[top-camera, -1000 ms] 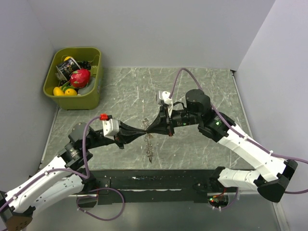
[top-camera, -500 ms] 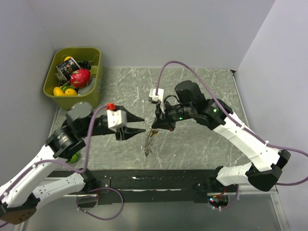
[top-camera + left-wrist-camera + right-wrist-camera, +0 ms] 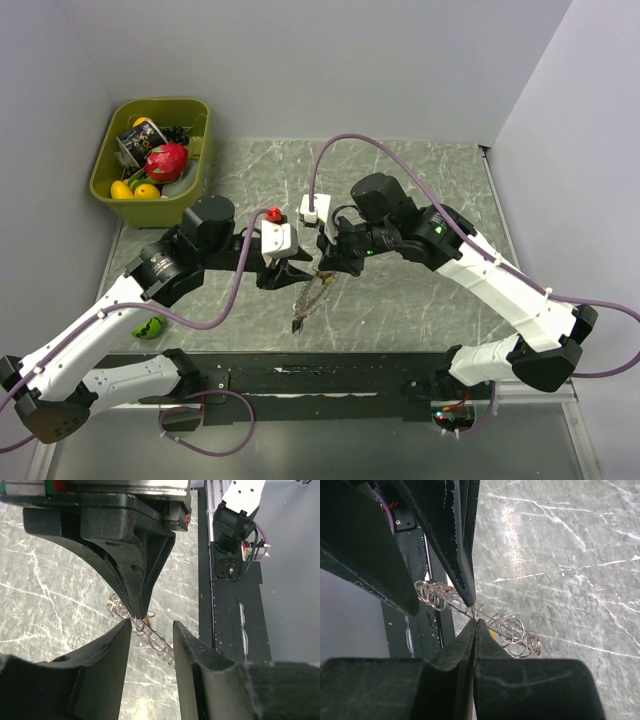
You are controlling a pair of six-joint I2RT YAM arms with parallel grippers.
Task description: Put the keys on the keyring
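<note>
Dangling above the tabletop (image 3: pixel 420 190), the keyring (image 3: pixel 308 300) hangs pinched in the closed right gripper (image 3: pixel 324 268). The left gripper (image 3: pixel 298 272), half-open beside it, holds nothing. Threading looks unfinished; I can't make out any loose keys.

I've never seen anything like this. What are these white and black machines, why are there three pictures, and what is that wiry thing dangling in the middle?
These are two robot arms bolted at the near edge of a marble-patterned table. Each ends in a two-finger gripper. The wide picture comes from a fixed camera above and behind them. Each close-up comes from a camera on one wrist, so you see that arm's own black fingers. A green bin of toy fruit stands in the far left corner. The right gripper is pinched shut on the keyring, a hanging bunch of thin metal loops. The left gripper is open, tip to tip with it.
</note>
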